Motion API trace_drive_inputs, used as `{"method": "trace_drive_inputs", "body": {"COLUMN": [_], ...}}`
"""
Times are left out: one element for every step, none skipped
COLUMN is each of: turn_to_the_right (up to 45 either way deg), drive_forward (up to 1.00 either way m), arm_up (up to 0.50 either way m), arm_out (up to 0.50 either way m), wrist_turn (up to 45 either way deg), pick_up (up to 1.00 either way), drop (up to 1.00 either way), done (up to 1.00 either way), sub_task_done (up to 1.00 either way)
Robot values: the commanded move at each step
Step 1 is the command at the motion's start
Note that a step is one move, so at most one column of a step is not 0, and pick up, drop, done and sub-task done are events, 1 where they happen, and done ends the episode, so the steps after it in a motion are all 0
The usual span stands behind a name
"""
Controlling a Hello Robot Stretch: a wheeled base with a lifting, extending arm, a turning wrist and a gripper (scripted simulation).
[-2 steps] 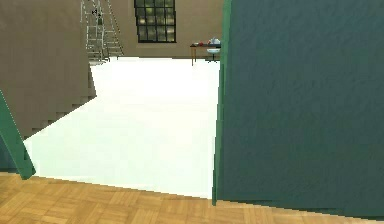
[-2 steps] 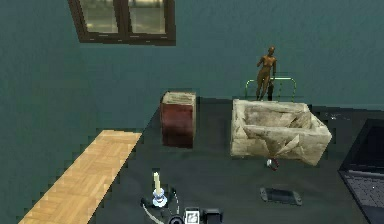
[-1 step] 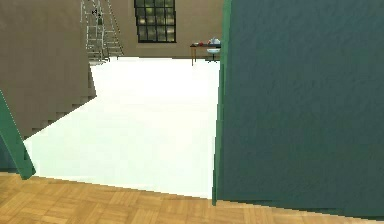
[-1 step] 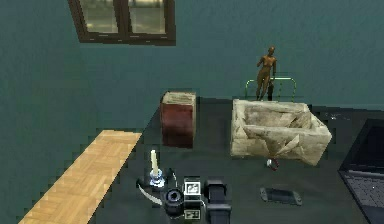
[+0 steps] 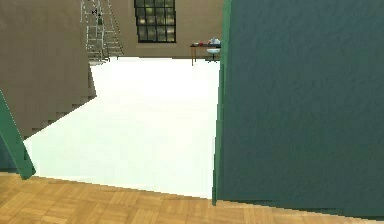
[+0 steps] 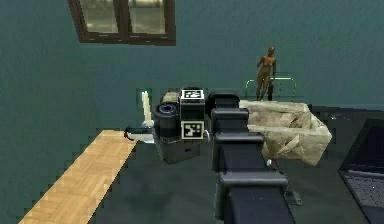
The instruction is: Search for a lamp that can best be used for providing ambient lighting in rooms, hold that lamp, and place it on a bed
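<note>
Forward view: I'm looking through a doorway. A teal wall (image 5: 300,100) takes the right side and a teal door frame (image 5: 8,140) sits at the left edge. Wood floor (image 5: 100,205) is nearest me, with white floor (image 5: 140,110) beyond it. Far left in that room a metal ladder (image 5: 97,30) stands by the brown wall. Right of it is a dark window (image 5: 155,20). Far right, next to the teal wall's edge, there's a small dark table (image 5: 203,47) with a pale blob on it, too small to name.

Arm side view: the arm (image 6: 240,165) runs up from the bottom edge, with marker squares (image 6: 192,128) at its far end and the gripper (image 6: 138,134) left of them. A pale upright stick (image 6: 146,105) stands right at the gripper's body. I can't tell if that's the lamp, or if the two touch. Jaw state: can't tell. Whether the gripper holds anything: can't tell either.

Just right of the arm is an open beige box (image 6: 300,145). Its inside reads as crumpled beige and I can't make out contents. Behind it a brown statue (image 6: 265,70) of a standing figure is set against the teal wall. A brown-framed window (image 6: 125,20) is far left, high on that wall. A wood floor strip (image 6: 85,175) is near left.
</note>
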Motion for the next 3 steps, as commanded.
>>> {"method": "trace_drive_inputs", "body": {"turn_to_the_right": [0.0,0.0,0.0], "drive_forward": [0.00,0.00,0.00], "arm_up": [0.00,0.00,0.00], "arm_out": [0.00,0.00,0.00], "wrist_turn": [-45.0,-45.0,-15.0], "pick_up": [0.00,0.00,0.00], "drop": [0.00,0.00,0.00], "done": [0.00,0.00,0.00], "sub_task_done": [0.00,0.00,0.00]}}
